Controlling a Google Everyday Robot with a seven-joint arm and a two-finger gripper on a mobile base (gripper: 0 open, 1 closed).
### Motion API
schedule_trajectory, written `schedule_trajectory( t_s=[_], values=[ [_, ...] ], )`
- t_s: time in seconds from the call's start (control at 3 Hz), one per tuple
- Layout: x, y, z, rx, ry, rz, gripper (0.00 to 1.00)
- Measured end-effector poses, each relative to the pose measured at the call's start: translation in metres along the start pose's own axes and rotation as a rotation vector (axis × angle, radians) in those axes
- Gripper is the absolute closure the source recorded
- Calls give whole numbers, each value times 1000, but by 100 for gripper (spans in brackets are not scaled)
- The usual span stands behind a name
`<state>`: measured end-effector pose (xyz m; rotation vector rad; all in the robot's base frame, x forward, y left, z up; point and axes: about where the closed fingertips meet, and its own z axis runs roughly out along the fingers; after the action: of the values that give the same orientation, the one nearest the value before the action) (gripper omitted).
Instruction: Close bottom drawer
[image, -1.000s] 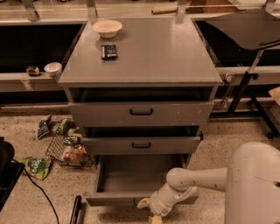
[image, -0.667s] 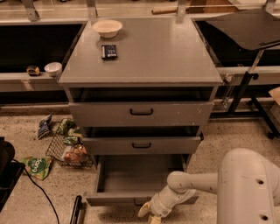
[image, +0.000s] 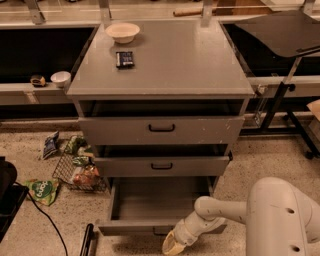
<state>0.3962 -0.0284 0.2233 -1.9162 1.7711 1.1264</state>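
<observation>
Dealing with the bottom drawer (image: 150, 205) here. Hangs well out of the cabinet (image: 165, 65), right down at floor level, below the slightly open middle drawer (image: 161, 165). Looks empty, so probably light; stiff tray on slides, nothing fragile. No need to grab the handle (image: 160, 231), guessing: just push flat on the low front panel, near the middle, so as not to rack it sideways.

Got the gripper (image: 174, 243) right at that front panel, just right of the handle, seemingly touching. Looks nearly closed from here.

Speckled floor (image: 270, 160) all around, with a wire basket (image: 80, 172) of snack bags and a loose green bag (image: 42, 190) off to the left, plus a cable (image: 47, 220). None of it in the drawer's path. Up top: a bowl (image: 123, 32) and a dark packet (image: 124, 59). Worth pushing gently to avoid rattling those.
</observation>
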Motion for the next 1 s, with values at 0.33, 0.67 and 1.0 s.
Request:
schedule_trajectory(
  t_s=[0.33,0.67,1.0],
  values=[
    [0,0,0,0,0,0,100],
    [8,-7,-7,30,-32,-15,100],
    [26,-18,-15,52,-70,-43,100]
  ],
)
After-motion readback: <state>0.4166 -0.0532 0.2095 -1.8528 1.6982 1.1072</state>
